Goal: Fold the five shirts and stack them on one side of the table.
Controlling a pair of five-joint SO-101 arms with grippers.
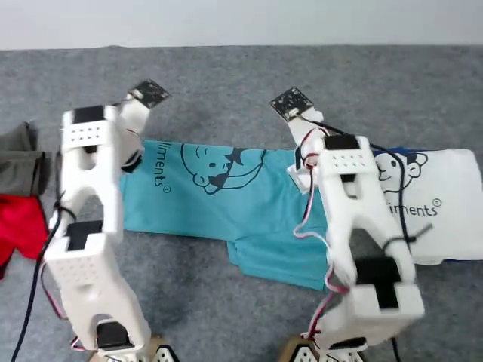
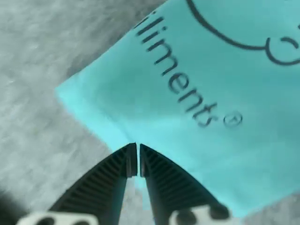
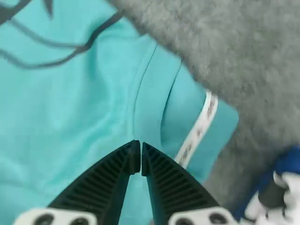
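teal shirt [image 1: 226,197] beside white shirt [image 1: 447,215]

Open lane is the bare far strip of the worktop [image 1: 226,75]. Otherwise the teal shirt [image 1: 226,204] sprawls across the middle, white shirt [image 1: 449,211] blocks the right, red shirt [image 1: 19,226] and grey shirt [image 1: 16,167] crowd the left edge, left arm [image 1: 90,226] and right arm [image 1: 362,226] loom near.

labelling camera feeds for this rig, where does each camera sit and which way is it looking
High view: fixed above the table, looking down; left arm and right arm show, over the teal shirt.
Left wrist view: on the left arm's wrist, looking along the left claw, shut on the shirt's lettered corner.
Right wrist view: on the right arm's wrist, looking along the right claw, shut on the shirt near its collar.
Shared: all three show the teal shirt.
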